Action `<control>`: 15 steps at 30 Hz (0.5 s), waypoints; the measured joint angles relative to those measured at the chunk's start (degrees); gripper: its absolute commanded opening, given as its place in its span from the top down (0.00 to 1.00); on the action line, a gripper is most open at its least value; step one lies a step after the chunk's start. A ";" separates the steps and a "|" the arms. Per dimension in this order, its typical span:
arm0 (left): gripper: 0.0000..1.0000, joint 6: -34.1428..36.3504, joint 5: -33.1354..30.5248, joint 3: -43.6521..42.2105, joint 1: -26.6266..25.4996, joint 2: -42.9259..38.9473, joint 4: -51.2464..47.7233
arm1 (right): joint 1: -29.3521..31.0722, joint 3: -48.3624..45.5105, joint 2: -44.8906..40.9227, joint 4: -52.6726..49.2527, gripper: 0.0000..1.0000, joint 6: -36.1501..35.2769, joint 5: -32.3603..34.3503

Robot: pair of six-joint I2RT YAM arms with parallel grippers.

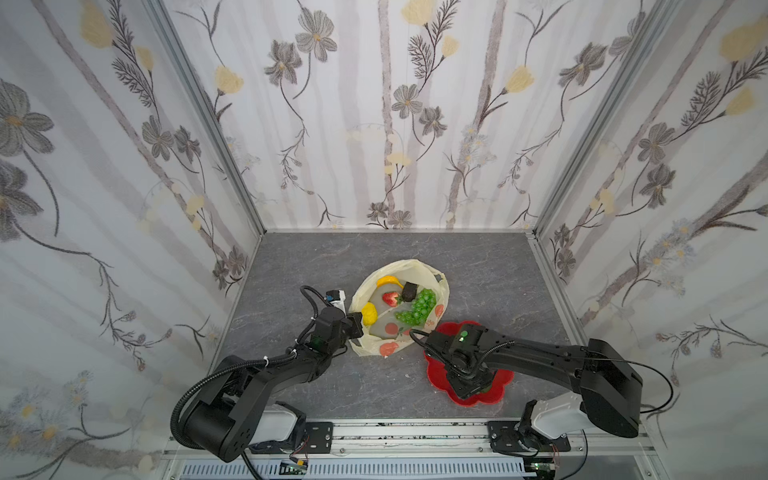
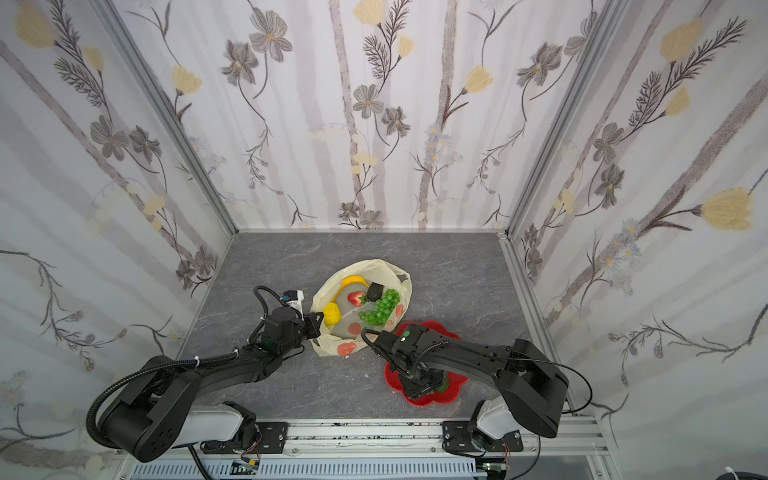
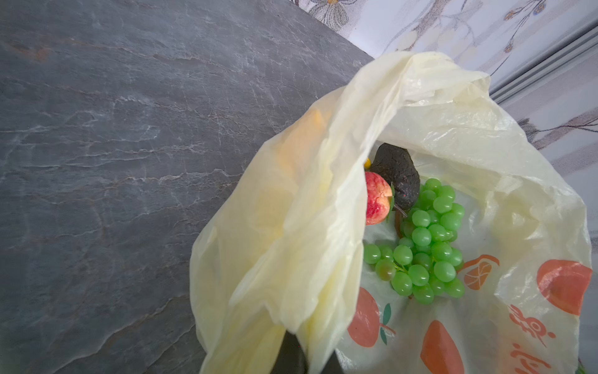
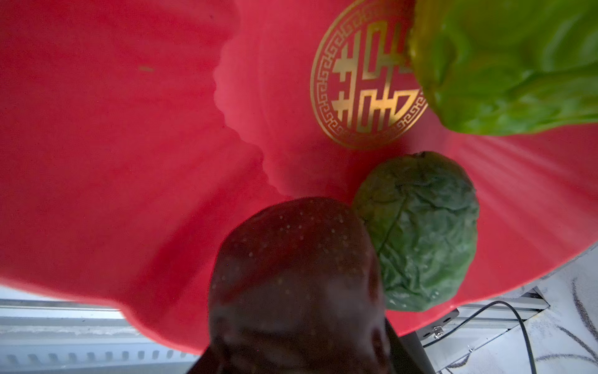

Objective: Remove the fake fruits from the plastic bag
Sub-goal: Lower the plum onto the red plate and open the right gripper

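The pale-yellow plastic bag (image 1: 432, 274) (image 2: 386, 268) lies open at mid-table. Inside it rest a banana (image 1: 388, 281), a lemon (image 1: 369, 313), a strawberry (image 1: 390, 298), a blackish-brown fruit (image 1: 409, 291) and a green grape bunch (image 1: 419, 307) (image 3: 424, 246). My left gripper (image 1: 357, 326) (image 3: 301, 356) is shut on the bag's left rim (image 3: 307, 226), holding it raised. My right gripper (image 1: 478, 388) (image 4: 297, 340) sits over the red dish (image 1: 494, 395) (image 4: 129, 162), shut on another blackish-brown fruit (image 4: 294, 265). A dark green avocado (image 4: 417, 233) and a bumpy lime-green fruit (image 4: 508, 64) lie in the dish.
Flower-patterned walls close in the grey stone tabletop (image 1: 332, 257) on three sides. An aluminium rail (image 1: 415, 432) with both arm bases runs along the front edge, just in front of the dish. The right arm (image 1: 540, 357) covers much of the dish from above.
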 measured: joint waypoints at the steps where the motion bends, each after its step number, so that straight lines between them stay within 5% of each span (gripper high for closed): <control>1: 1.00 0.00 0.00 0.00 0.00 0.00 0.00 | 0.02 0.02 0.33 -0.09 0.60 0.00 0.09; 15: 1.00 0.00 0.00 0.00 0.02 0.00 0.02 | 0.07 2.54 4.31 -0.46 0.42 -1.68 3.02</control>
